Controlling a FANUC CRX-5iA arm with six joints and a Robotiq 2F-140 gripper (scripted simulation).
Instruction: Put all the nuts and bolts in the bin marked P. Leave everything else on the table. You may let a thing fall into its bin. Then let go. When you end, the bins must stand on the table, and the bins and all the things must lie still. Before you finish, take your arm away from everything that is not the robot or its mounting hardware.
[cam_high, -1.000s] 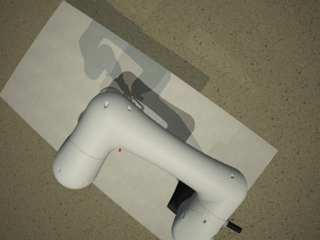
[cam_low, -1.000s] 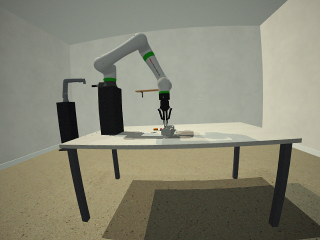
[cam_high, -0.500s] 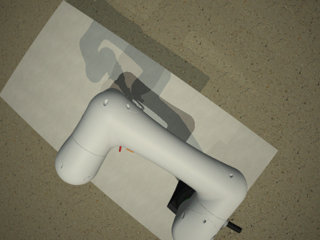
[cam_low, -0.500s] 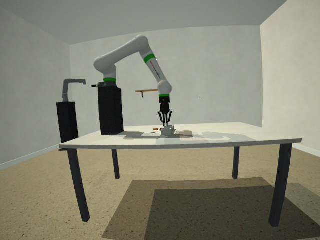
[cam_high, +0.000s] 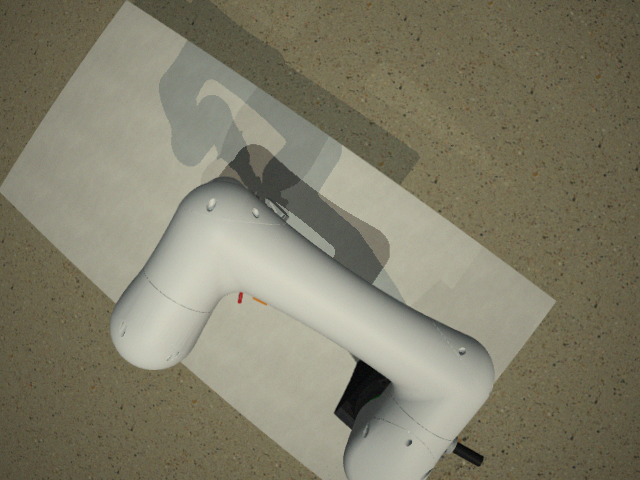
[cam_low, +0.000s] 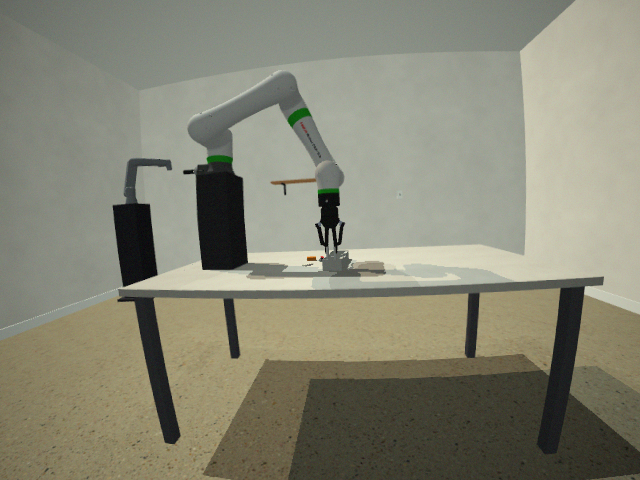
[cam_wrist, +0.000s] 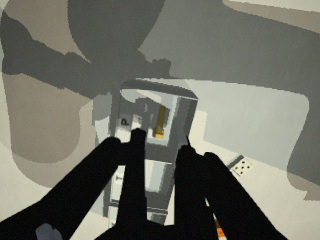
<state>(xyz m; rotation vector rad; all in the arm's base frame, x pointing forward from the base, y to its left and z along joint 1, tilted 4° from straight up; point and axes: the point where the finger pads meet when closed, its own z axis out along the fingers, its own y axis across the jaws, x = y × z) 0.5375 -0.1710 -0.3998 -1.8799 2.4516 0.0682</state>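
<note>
A small grey bin (cam_wrist: 152, 139) stands on the table; it also shows in the exterior view (cam_low: 336, 262). A brass bolt (cam_wrist: 160, 122) lies inside its far compartment, beside a small dark piece. My gripper (cam_wrist: 160, 125) hangs right above the bin with its fingers a little apart and nothing between them; it also shows in the exterior view (cam_low: 330, 241). In the top view the arm hides most of the bin (cam_high: 279, 209). I can read the bin's mark: P.
A white die (cam_wrist: 242, 167) lies just right of the bin. A small red thing (cam_high: 240, 297) and an orange thing (cam_high: 259, 300) lie on the table near the arm. A black pedestal (cam_low: 221, 219) holds the arm's base at the table's back left.
</note>
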